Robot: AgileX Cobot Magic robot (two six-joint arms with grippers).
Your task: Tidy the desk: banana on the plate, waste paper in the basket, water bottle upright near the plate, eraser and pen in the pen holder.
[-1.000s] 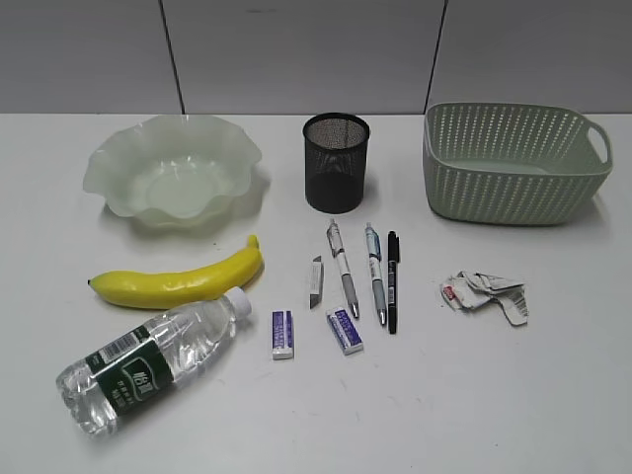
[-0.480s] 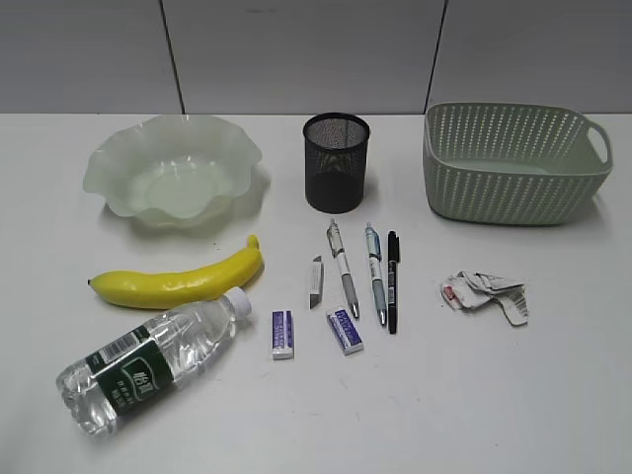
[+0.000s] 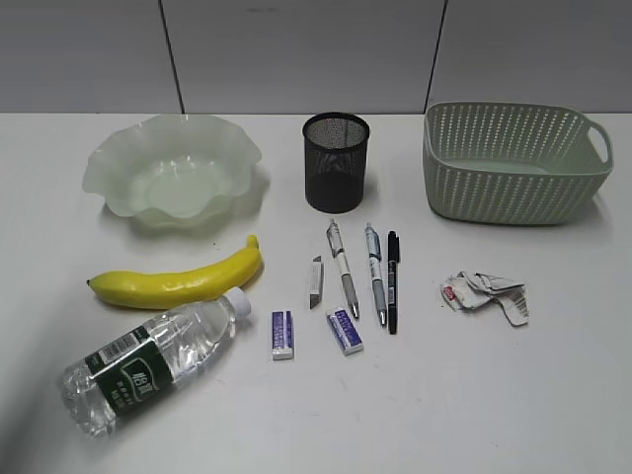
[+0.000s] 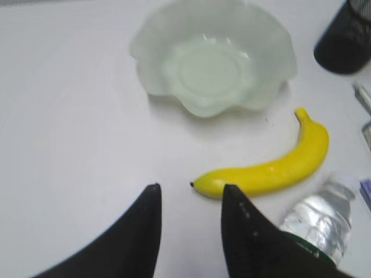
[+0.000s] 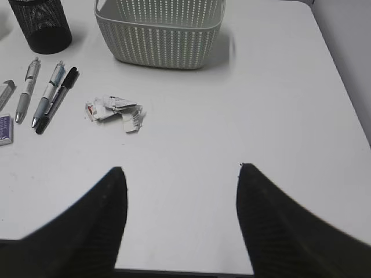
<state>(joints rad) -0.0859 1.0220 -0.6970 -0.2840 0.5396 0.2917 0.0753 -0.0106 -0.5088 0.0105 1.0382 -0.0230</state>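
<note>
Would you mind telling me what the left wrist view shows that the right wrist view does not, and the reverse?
Only the left wrist view shows the plate, the banana, the lying water bottle and the open left pincer. Only the right wrist view shows the basket, the waste paper, a black pen and the open right pincer. Both show the pen holder and the white desk.

Faint shadow now at bottom-left corner of desk, beside water bottle.
</note>
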